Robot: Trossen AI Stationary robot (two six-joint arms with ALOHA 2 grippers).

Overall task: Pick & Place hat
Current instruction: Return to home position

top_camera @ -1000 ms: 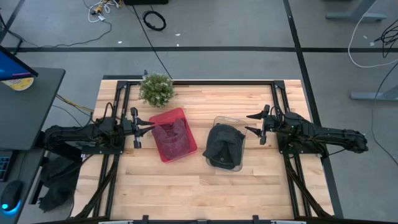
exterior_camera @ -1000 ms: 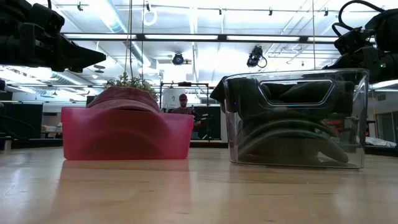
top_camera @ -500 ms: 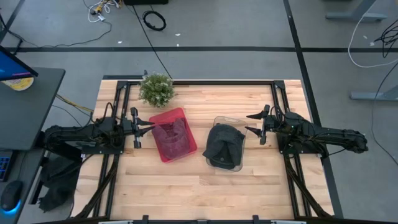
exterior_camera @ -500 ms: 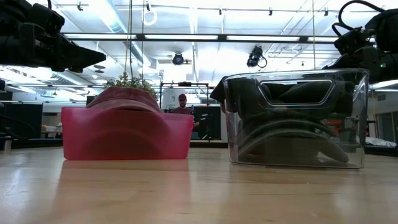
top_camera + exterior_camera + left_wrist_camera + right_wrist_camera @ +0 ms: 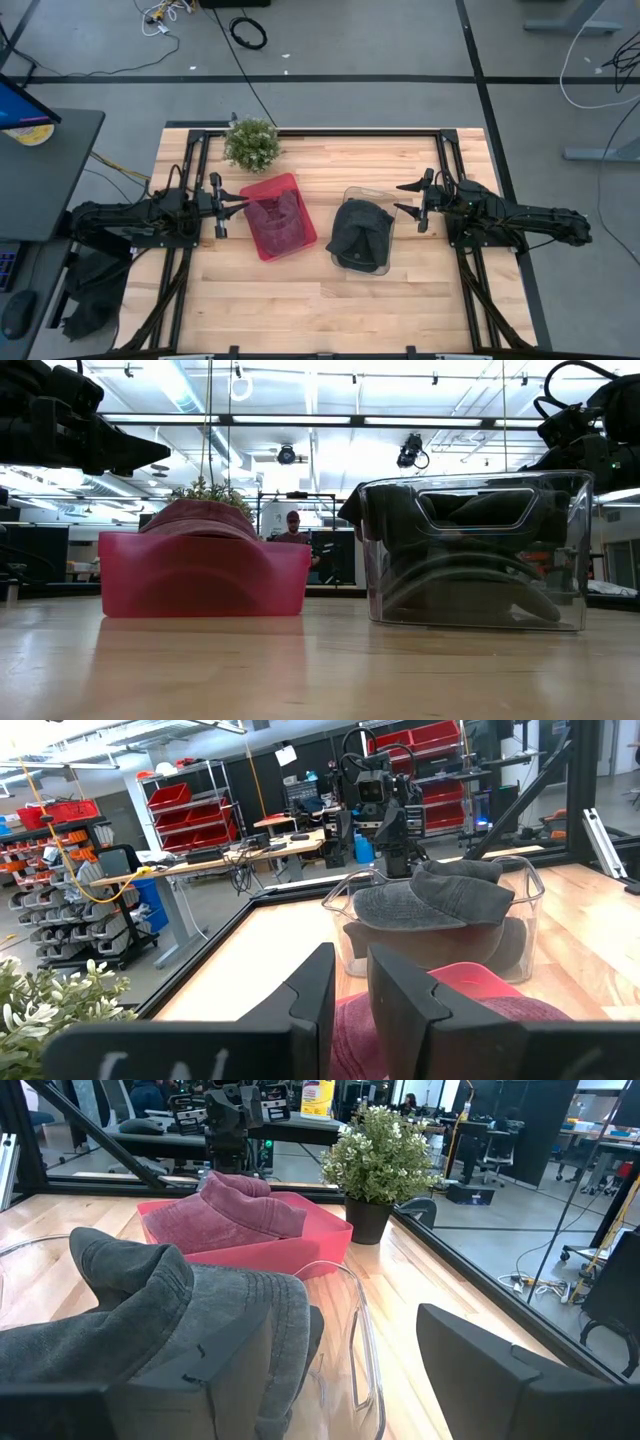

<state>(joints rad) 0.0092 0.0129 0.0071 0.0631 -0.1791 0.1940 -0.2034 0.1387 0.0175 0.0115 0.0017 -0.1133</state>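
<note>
A dark red hat (image 5: 276, 216) lies in a red bin (image 5: 262, 188) left of the table's middle. A dark grey hat (image 5: 360, 228) lies in a clear bin (image 5: 366, 190) right of the middle, with its brim over the bin's left rim. My left gripper (image 5: 246, 205) hovers at the red bin's left side, slightly open and empty, above the red hat (image 5: 480, 1005). My right gripper (image 5: 398, 197) hovers at the clear bin's right side, open and empty, above the grey hat (image 5: 160, 1320).
A small potted plant (image 5: 250, 143) stands at the far left of the table, behind the red bin. Black frame rails (image 5: 300, 131) run along the table's edges. Bare wood lies in front of both bins (image 5: 320, 660). A person (image 5: 292, 528) shows far off in the room.
</note>
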